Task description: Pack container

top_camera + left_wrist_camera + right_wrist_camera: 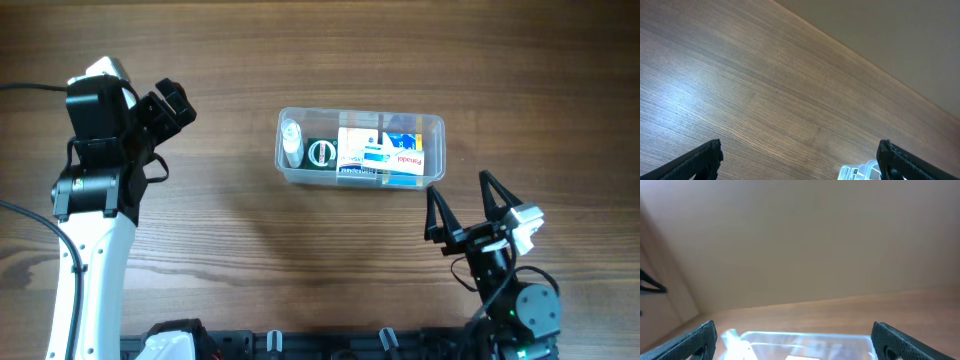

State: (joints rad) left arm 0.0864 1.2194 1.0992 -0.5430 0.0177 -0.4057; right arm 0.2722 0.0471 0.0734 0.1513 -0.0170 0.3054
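Observation:
The clear plastic container (292,175) lies on the wooden table at centre right. It holds a small white bottle (291,140), a dark round-topped item (322,153) and several blue and white medicine boxes (385,150). My right gripper (463,205) is open and empty, just in front of the container's right end. The container also shows blurred at the bottom of the right wrist view (805,342). My left gripper (172,103) is open and empty at the far left, well apart from the container. A corner of the container (860,171) shows in the left wrist view.
The left arm's white body (95,230) stands along the table's left side. A black rail (330,345) runs along the front edge. Bare wood lies between the left gripper and the container.

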